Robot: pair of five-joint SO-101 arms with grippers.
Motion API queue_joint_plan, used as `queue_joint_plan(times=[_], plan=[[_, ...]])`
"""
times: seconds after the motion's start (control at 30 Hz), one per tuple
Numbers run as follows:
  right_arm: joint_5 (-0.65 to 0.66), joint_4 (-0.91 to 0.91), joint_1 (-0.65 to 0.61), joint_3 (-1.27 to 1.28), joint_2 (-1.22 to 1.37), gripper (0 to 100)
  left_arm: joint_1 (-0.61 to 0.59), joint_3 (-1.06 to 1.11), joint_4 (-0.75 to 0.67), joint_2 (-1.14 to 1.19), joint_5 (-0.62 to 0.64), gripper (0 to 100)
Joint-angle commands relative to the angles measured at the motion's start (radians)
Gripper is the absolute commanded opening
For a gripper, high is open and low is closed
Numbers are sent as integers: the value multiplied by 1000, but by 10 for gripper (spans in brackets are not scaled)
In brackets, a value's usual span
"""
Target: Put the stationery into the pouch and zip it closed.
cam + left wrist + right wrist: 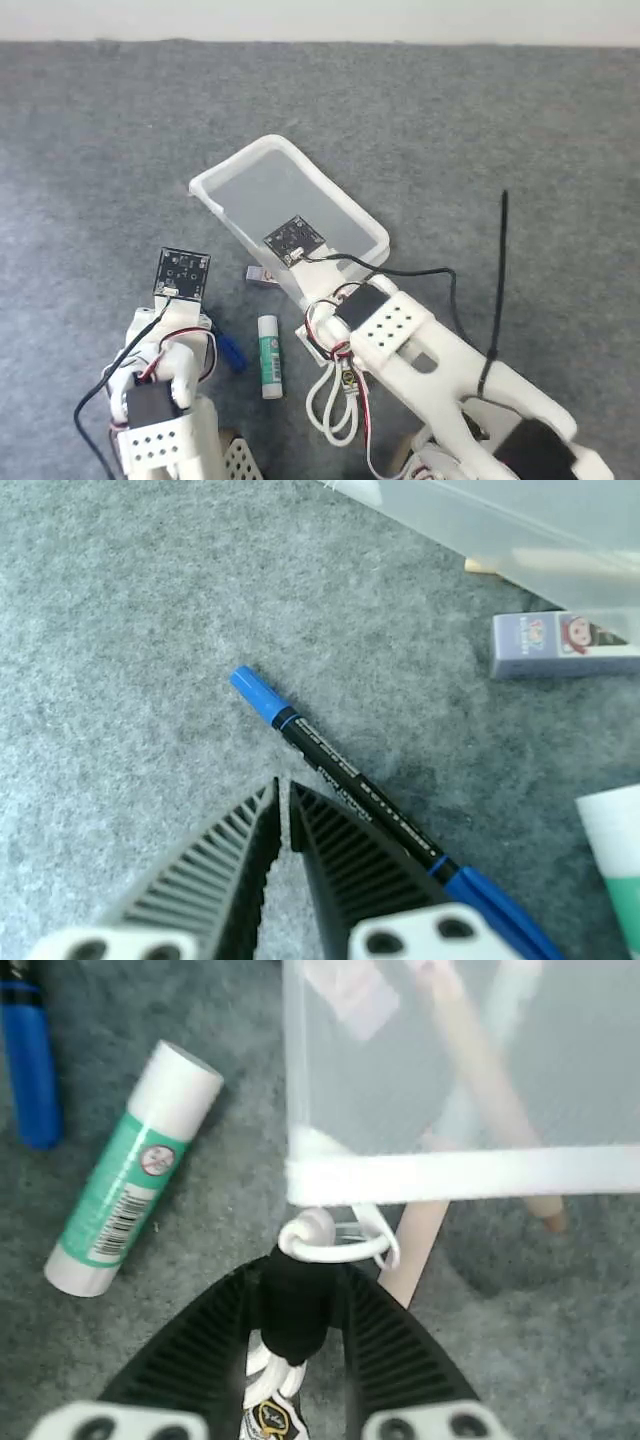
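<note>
The translucent white pouch (290, 205) lies mid-table, one end towards the arms. My right gripper (297, 1260) is at that end, shut on the black strap of a coiled white cable. A wooden pencil (490, 1070) shows through the pouch (460, 1060); I cannot tell whether it is inside or underneath. My left gripper (283, 788) is shut with nothing in it, its tips just beside the blue-capped black pen (340, 770) on the carpet. A green-and-white glue stick (269, 355) lies between the arms, and a small eraser (262, 275) lies near the pouch's edge.
Grey carpet covers the whole table. The left arm (165, 400) and right arm (450, 370) stand at the near edge, with the coiled white cable between them. The pen (230, 352) lies close beside the left arm. Open carpet lies beyond and left of the pouch.
</note>
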Motion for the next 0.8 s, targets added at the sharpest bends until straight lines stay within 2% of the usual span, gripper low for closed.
queue_joint_plan(times=[0.0, 0.17, 0.33, 0.4, 0.77], plan=[[23, 2, 5, -15, -97, 6, -5, -50, -3, -3, -2, 11], [49, 1, 5, -17, -159, 6, -5, -50, -3, -3, -2, 11], [290, 1, 5, -61, -220, 6, -5, -50, -3, -3, -2, 11], [345, 1, 5, -101, -228, 6, -5, -50, -3, -3, -2, 11], [358, -38, 4, -192, -239, 6, -5, -50, -3, -3, -2, 11]])
